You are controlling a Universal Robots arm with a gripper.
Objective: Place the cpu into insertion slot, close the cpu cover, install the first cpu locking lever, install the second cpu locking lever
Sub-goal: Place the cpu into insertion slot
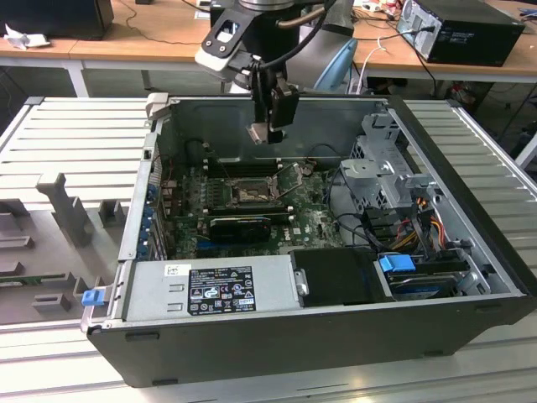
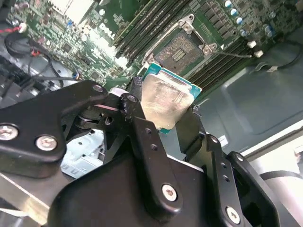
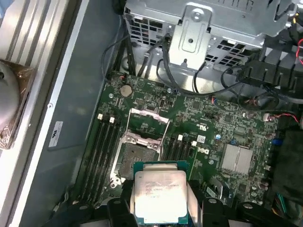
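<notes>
Gripper is clamped on the cpu by its edges. You'll see the chip held above the motherboard, apart from the insertion slot — the slot lies bare, the cpu cover swung up.

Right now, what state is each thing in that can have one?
gripper, shut on the cpu
cpu, held in the air, not seated
insertion slot, empty and uncovered
cpu cover, swung open
computer case, side open
</notes>
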